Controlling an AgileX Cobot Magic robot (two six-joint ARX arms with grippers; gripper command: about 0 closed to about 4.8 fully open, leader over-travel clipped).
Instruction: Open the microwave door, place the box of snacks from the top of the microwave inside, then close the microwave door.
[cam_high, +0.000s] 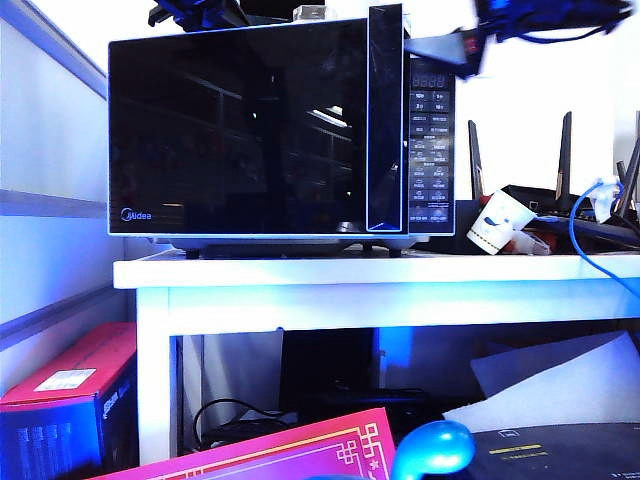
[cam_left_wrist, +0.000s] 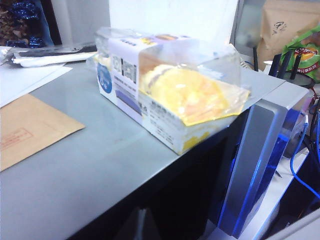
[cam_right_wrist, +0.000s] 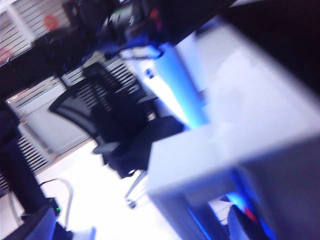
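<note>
Exterior view: we see the microwave (cam_high: 280, 130) standing on the white worktop (cam_high: 380, 272), toward its left end, the microwave door (cam_high: 240, 125) looking ajar, its tall handle strip (cam_high: 385, 115) angled out from the button panel (cam_high: 430, 150). Above the oven's right top corner a blurred dark arm reaches in from the right, and the right gripper (cam_high: 445, 50) hangs there just beside the top of the handle strip; we cannot tell from this blur whether it touches it. Its jaws stand released, as wide as they go, with nothing between them that we can see. A white paper cup (cam_high: 497, 222) with blue marks lies tilted on the worktop to the right of the microwave, near a blue cable (cam_high: 585, 235).

In the left wrist view, the box of snacks (cam_left_wrist: 170, 95), a clear tub with pale yellow contents and a printed band, rests on the grey top of the microwave (cam_left_wrist: 90, 170), close to its front edge above the opened door (cam_left_wrist: 250, 165). A brown envelope (cam_left_wrist: 30, 130) lies flat on the same top, well apart from the box. We can see the left gripper in the exterior view, above the microwave. The right wrist view shows a blurred worktop edge and an office chair (cam_right_wrist: 105, 125).
</note>
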